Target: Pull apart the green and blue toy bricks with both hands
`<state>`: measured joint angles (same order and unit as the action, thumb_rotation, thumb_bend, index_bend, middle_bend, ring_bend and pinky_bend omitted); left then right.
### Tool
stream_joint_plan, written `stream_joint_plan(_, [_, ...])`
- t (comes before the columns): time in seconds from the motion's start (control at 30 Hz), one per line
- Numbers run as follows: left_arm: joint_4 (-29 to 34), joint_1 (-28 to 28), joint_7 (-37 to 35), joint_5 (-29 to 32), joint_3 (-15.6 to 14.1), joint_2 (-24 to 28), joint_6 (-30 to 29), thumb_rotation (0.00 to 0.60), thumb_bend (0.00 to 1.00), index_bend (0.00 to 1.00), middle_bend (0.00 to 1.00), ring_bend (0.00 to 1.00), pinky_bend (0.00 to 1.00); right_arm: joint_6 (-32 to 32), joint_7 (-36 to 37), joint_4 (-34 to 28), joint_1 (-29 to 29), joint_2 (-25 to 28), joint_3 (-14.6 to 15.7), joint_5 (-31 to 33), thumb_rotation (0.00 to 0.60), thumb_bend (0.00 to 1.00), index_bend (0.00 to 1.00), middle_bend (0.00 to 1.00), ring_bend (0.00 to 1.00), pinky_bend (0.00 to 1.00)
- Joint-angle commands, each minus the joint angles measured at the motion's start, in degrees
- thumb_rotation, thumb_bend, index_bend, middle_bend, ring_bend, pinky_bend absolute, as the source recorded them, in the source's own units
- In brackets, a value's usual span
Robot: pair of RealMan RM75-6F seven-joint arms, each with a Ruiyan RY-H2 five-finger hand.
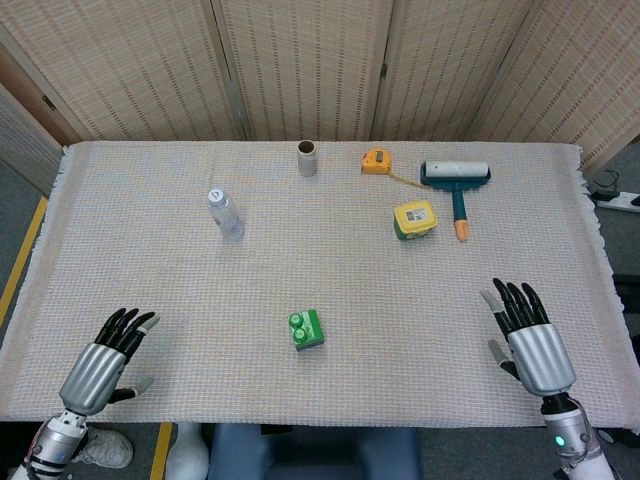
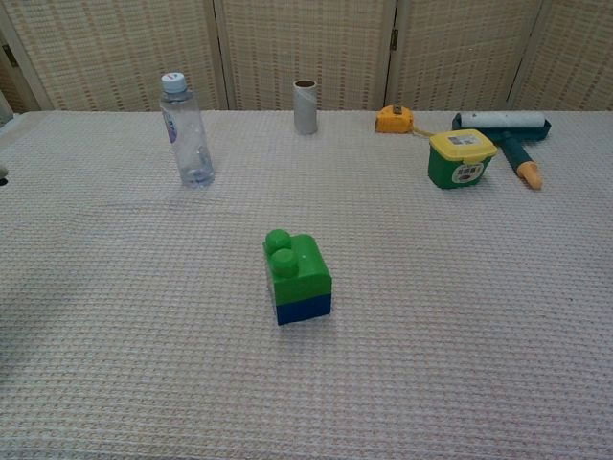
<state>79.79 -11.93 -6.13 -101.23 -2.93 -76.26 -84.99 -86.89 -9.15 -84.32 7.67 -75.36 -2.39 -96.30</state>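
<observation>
The green plastic brick (image 2: 297,266) is stacked on the blue brick (image 2: 305,309), barely seen from above; left hand (image 1: 103,365) and right hand (image 1: 530,340) are spread, holding nothing, well apart from it.

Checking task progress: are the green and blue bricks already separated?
No, in the chest view the green brick sits stacked on the blue brick, joined, with neither hand on them.
</observation>
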Motion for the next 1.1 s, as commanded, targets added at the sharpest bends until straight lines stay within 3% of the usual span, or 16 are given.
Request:
stream_joint_plan(0.03, [-0.2, -2.7, -9.2, 1.4, 1.1, -2.4, 1.8, 0.6, 0.23, 0.04, 0.19, 0.07, 0.13, -0.6, 2.7, 1.3, 1.1, -1.2, -1.1, -0.3, 0.6, 0.41, 0.0, 0.01, 0.0, 0.0])
stream_joint_plan(0.2, [4.2, -5.6, -10.6, 4.8, 3.3, -0.3, 6.1, 0.6, 0.23, 0.05, 0.2, 0.08, 0.11, 2.3, 3.6, 2.3, 2.8, -1.7, -2.5, 2.4, 0.6, 0.41, 0.0, 0.01, 0.0, 0.0])
stream_joint_plan(0.47, [13.0, -8.1, -2.5, 14.0, 6.3, -2.2, 13.6, 0.6, 0.23, 0.03, 0.2, 0.06, 0.07, 10.0, 3.6, 2.4, 7.4, -1.7, -5.5, 7.9, 0.6, 0.41, 0.0, 0.01, 0.0, 0.0])
stream_joint_plan(0.8, [16.9, -10.2, 12.9, 24.9, 8.2, -10.4, 18.0, 0.6, 0.21, 0.02, 0.2, 0.06, 0.07, 9.0, 8.5, 2.8, 8.1, -1.2, -5.0, 7.4, 0.6, 0.41, 0.0, 0.01, 0.01, 0.0])
stream_joint_plan(1.0, [18.2, -10.6, 17.2, 28.9, 8.8, -14.5, 18.1, 0.6, 0.2, 0.02, 0.2, 0.06, 0.08, 9.4, 9.1, 1.1, 8.1, 0.3, -4.4, 7.7, 0.6, 0.41, 0.0, 0.01, 0.0, 0.0])
stream_joint_plan(1.1, [20.9, -10.6, 18.0, 33.7, 10.1, -15.7, 18.5, 0.6, 0.19, 0.02, 0.21, 0.06, 0.09, 9.8, 9.8, 1.1, 8.4, 0.7, -4.4, 7.9, 0.6, 0.41, 0.0, 0.01, 0.0, 0.0])
